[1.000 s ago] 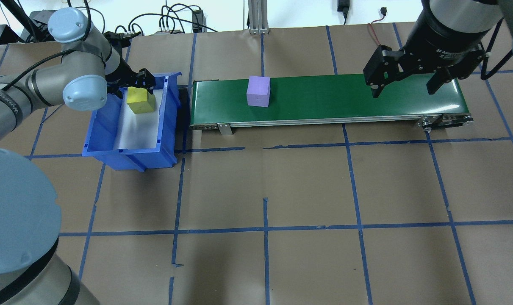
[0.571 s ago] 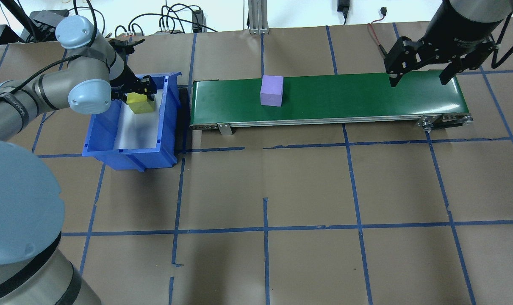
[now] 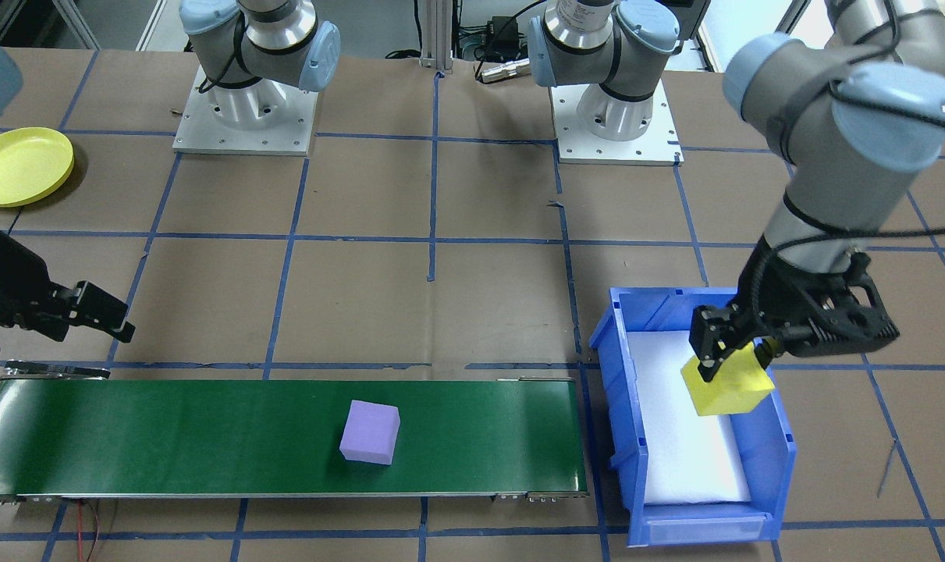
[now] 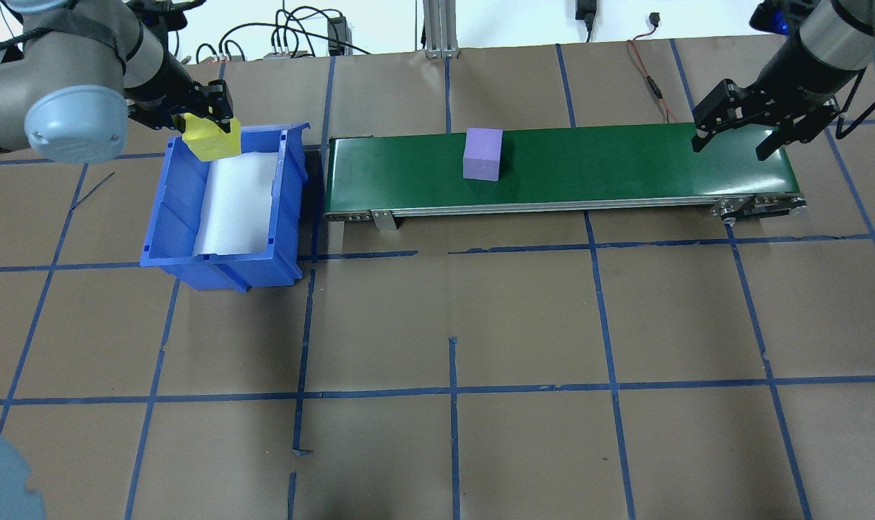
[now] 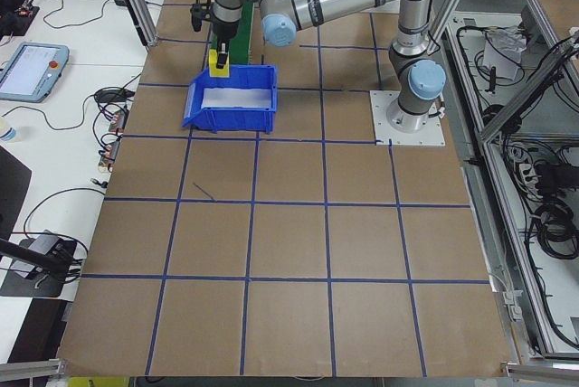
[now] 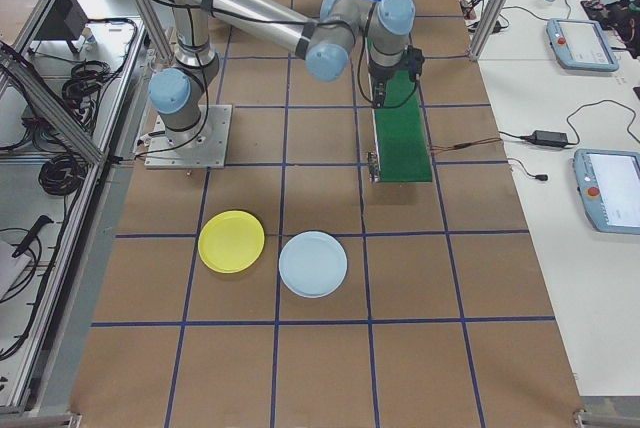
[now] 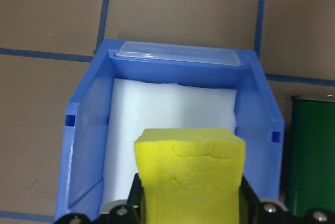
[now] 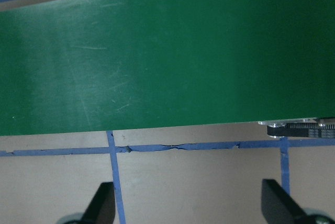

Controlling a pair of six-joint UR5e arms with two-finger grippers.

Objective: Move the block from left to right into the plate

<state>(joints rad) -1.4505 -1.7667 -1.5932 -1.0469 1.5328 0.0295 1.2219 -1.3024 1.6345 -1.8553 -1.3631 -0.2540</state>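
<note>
My left gripper (image 4: 209, 133) is shut on a yellow block (image 4: 209, 143), holding it above the far end of the blue bin (image 4: 285, 188). The left wrist view shows the yellow block (image 7: 191, 166) between the jaws, over the bin's white lining. A purple block (image 4: 481, 154) sits on the green conveyor belt (image 4: 610, 162), near its middle. Over the belt's right end my right gripper (image 4: 730, 148) hangs open and empty, its fingers (image 8: 102, 203) spread wide. The yellow plate (image 3: 21, 165) lies on the table on the robot's right, far from both blocks.
A light blue plate (image 6: 313, 263) lies beside the yellow plate (image 6: 231, 241). The blue bin (image 3: 620, 406) stands close to the conveyor's left end (image 3: 573, 437). Cables run along the table's far edge. Brown paper with blue tape lines covers the table.
My left gripper has lifted the yellow block up out of the bin. The purple block has travelled right along the belt. My right gripper has moved right and lower over the belt's end.
</note>
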